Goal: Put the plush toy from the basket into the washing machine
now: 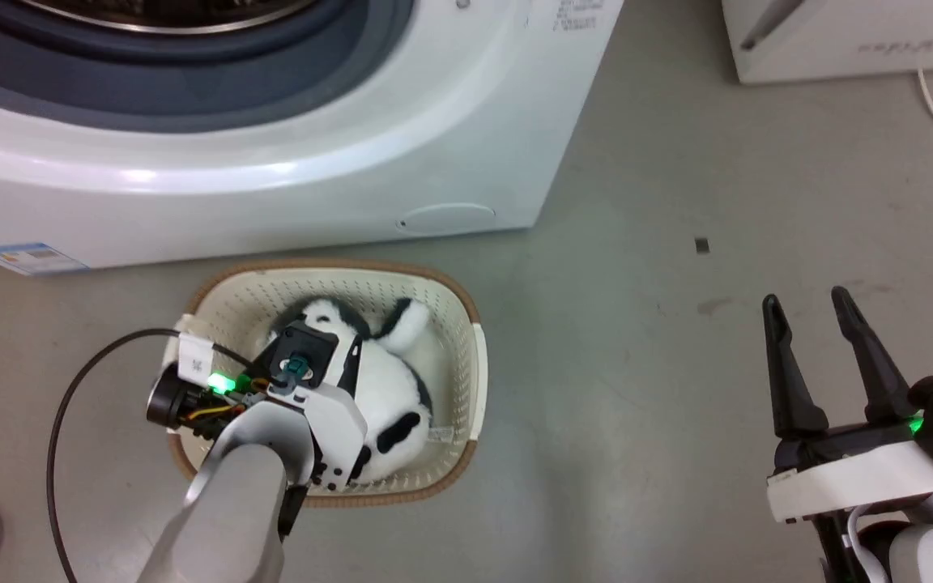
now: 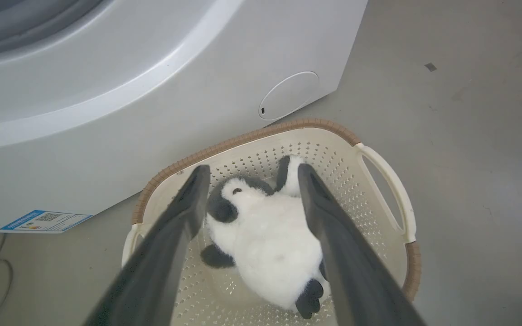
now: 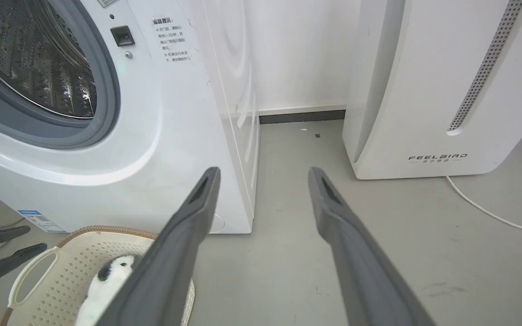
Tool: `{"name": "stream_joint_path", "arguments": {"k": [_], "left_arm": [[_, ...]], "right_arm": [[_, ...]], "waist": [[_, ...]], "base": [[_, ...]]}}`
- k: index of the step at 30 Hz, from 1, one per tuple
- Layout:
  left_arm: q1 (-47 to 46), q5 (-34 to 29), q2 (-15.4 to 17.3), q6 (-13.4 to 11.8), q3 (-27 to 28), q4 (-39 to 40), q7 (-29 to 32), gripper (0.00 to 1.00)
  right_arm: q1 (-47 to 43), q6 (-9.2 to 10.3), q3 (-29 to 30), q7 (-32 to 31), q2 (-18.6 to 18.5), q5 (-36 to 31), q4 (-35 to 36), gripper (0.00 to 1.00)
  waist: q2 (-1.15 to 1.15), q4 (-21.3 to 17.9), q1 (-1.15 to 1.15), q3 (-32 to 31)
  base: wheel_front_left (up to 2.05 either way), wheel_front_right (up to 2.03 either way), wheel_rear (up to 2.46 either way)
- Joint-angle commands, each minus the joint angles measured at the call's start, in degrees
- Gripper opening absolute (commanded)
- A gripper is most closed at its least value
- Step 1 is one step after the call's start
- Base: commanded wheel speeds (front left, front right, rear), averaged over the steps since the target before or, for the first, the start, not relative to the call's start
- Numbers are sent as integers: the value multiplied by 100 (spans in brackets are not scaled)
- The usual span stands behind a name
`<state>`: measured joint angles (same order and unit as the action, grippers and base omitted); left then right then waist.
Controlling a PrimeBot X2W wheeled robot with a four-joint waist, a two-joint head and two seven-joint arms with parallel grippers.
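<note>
My left gripper is spread wide and is still above the basket, its fingers pointing toward the plush toy. Neither finger touches the fur. In the left wrist view the toy lies flat on the basket bottom, its long axis running from 11 o'clock to 5 o'clock, with its head toward 11 and its black feet toward 5.

My right gripper is also open and holds nothing. It sits above the bare grey floor, well apart from the basket at its 3 o'clock in the head view.

The basket stands on the floor just in front of the washing machine, at its 6 o'clock, with the drum opening uncovered. A white appliance stands at the machine's 3 o'clock, with a white cable trailing beside it.
</note>
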<state>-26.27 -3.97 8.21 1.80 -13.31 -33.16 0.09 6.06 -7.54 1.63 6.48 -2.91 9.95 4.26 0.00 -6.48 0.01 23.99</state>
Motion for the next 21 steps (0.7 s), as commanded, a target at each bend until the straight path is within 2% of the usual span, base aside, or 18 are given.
{"name": "stream_joint_path", "arguments": {"k": [1, 12, 21], "left_arm": [[-179, -39, 57, 32, -66, -140, 23, 100], [-833, -181, 365, 171, -495, -793, 543, 100], [-1315, -66, 451, 271, -752, -1324, 1179, 100]], "right_arm": [[122, 3, 14, 57, 1, 91, 47, 100], [314, 3, -32, 188, 2, 374, 175, 100], [353, 3, 44, 295, 2, 519, 279, 100]], "waist": [[0, -100, -1, 210], [0, -333, -1, 987], [0, -401, -1, 1487]], "base": [[0, 0, 0], [0, 0, 0], [0, 0, 0]]}}
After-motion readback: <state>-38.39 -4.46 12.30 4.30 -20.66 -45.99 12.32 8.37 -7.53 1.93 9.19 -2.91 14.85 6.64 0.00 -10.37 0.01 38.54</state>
